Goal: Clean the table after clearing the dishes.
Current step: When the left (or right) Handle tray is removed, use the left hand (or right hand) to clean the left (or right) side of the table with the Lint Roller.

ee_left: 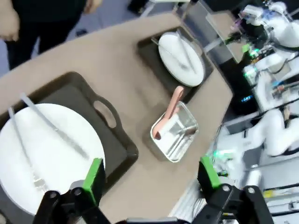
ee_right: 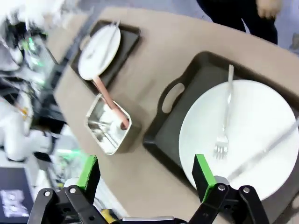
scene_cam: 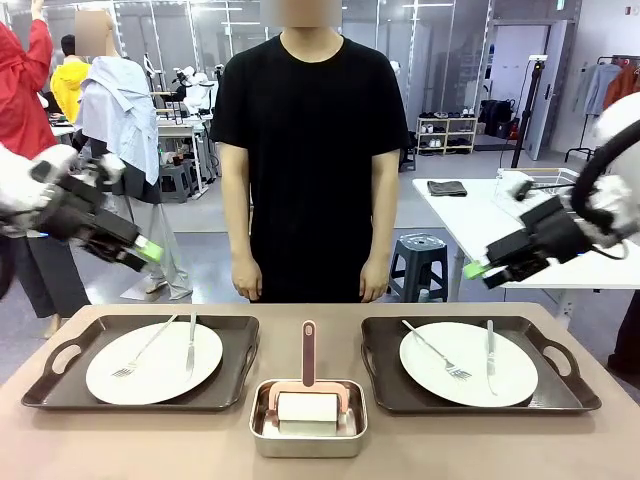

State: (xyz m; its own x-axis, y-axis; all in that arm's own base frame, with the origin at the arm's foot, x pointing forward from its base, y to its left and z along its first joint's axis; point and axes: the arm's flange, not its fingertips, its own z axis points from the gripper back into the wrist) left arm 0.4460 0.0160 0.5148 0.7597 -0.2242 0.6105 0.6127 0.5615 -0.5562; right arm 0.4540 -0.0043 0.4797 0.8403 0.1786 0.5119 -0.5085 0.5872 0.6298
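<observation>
Right now your left gripper (scene_cam: 146,250) and right gripper (scene_cam: 478,268) hover spread wide and empty above the table (scene_cam: 450,445). The dishes (scene_cam: 158,376) look rigid and breakable, with loose cutlery. Lift each tray (scene_cam: 240,372) level by its end handles; its long axis runs side to side.

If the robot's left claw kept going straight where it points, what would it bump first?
Most likely the table, on the bare strip between the near tray and the steel pan. The open left gripper aims down at that gap; depth is unclear, so the tray's rim could come first.
</observation>
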